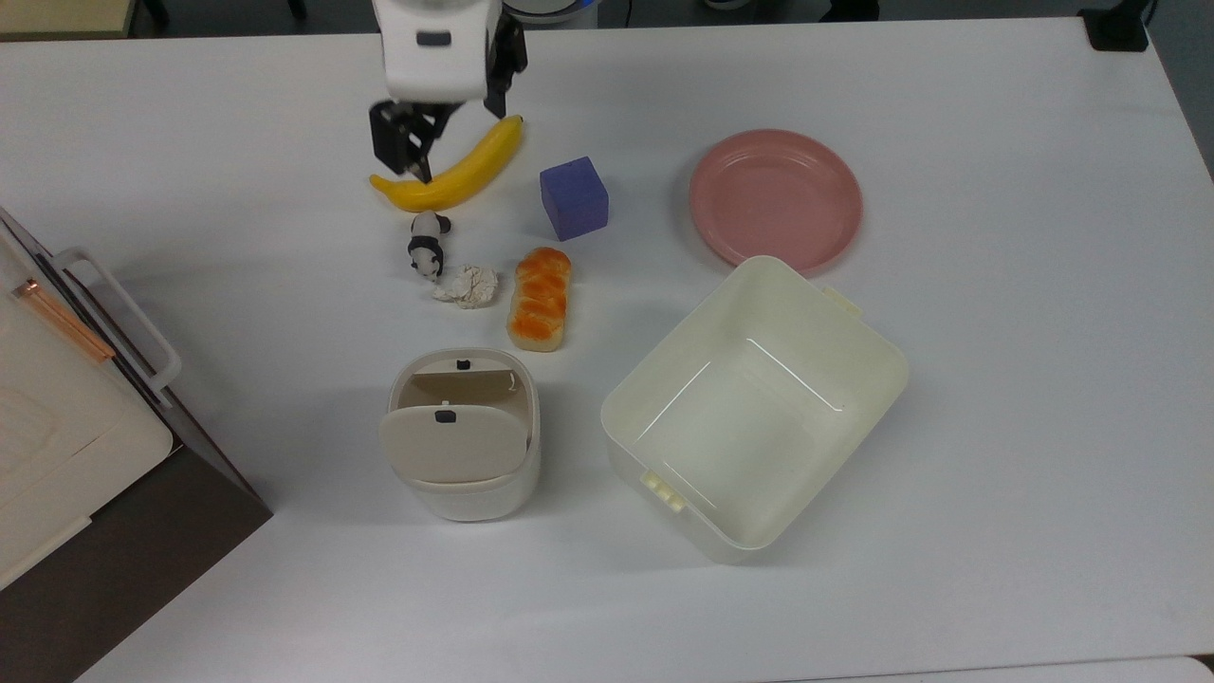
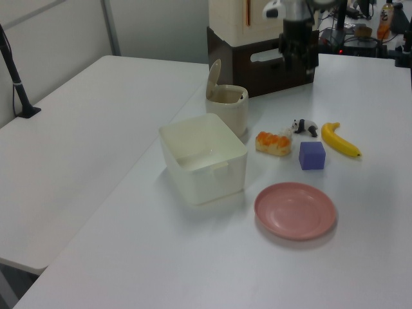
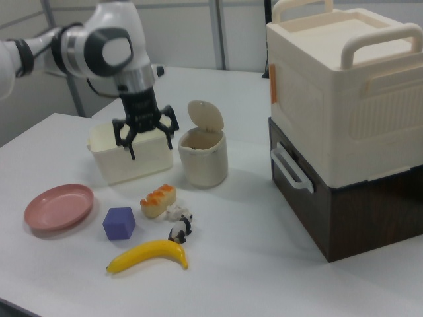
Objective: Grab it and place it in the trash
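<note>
Paper wad (image 1: 467, 286) between panda (image 1: 426, 244) and bread (image 1: 540, 299)

Robotics laboratory bench. A white table (image 1: 996, 455) carries toy props: a plastic banana (image 1: 453, 171), a bread model (image 1: 541, 299), a purple cube (image 1: 574, 197). Grey partition panels (image 3: 185, 33) stand at the right view's top; cabled equipment (image 2: 360, 29) fills the left view's upper right.

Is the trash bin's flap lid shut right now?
No, the top view shows the trash bin with its flap lid tipped open, baring the inside.
</note>
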